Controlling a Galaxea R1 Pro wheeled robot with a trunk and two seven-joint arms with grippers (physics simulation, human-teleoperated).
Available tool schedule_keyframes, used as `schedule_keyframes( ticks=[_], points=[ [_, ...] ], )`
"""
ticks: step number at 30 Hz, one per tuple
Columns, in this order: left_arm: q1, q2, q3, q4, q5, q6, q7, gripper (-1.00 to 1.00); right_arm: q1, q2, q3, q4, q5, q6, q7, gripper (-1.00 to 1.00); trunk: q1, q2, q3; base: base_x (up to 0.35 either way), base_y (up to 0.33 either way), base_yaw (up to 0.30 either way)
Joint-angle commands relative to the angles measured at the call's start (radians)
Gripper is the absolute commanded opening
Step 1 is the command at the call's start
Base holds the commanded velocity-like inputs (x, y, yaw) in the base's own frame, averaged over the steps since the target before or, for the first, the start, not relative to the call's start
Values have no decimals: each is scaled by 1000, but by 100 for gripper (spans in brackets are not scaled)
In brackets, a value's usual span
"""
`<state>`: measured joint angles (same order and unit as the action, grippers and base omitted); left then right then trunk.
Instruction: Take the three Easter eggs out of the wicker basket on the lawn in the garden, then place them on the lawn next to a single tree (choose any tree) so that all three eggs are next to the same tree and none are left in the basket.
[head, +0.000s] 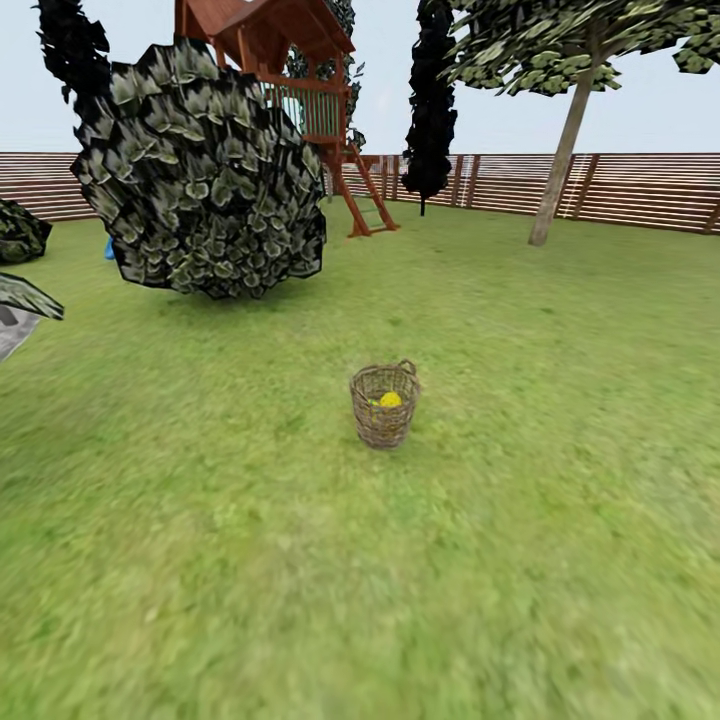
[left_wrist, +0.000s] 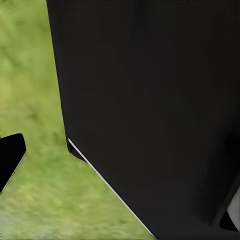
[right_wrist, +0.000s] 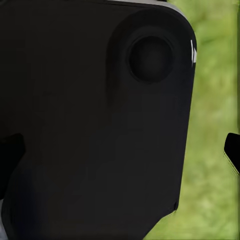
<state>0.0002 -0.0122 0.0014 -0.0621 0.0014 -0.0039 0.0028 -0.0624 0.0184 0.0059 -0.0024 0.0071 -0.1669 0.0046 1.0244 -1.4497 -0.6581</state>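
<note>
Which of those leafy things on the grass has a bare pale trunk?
The tree at the far right by the fence: its pale trunk leans under a light green crown. The bush is round and dark; the narrow tree is black-leaved.

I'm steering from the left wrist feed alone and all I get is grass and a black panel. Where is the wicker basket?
Observer: In the head view the wicker basket stands upright on the lawn, straight ahead of the robot.
Operator: Anything in it?
Observer: Something yellow shows inside, below the rim; how many eggs I cannot tell.
Operator: Which tree is a candidate?
Observer: A tree with a pale leaning trunk stands beyond the basket to the right, before the wooden fence.
Operator: Anything nearer?
Observer: A big round dark bush sits beyond the basket to the left.
</note>
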Motion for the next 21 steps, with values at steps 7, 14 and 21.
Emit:
schedule_keyframes(
  ticks=[7, 14, 21],
  points=[
    [0, 0, 0, -1, 0, -1, 0, 100, -1, 0, 0, 1, 0, -3, 0, 100, 1, 0, -1, 340, 0, 0],
    [0, 0, 0, -1, 0, 0, 0, 100, -1, -2, 0, -1, -5, -3, 0, 100, 1, 0, -1, 340, 0, 0],
    [0, 0, 0, -1, 0, 0, 0, 100, -1, -3, -1, -2, -6, -3, 0, 100, 1, 0, -1, 340, 0, 0]
  ],
)
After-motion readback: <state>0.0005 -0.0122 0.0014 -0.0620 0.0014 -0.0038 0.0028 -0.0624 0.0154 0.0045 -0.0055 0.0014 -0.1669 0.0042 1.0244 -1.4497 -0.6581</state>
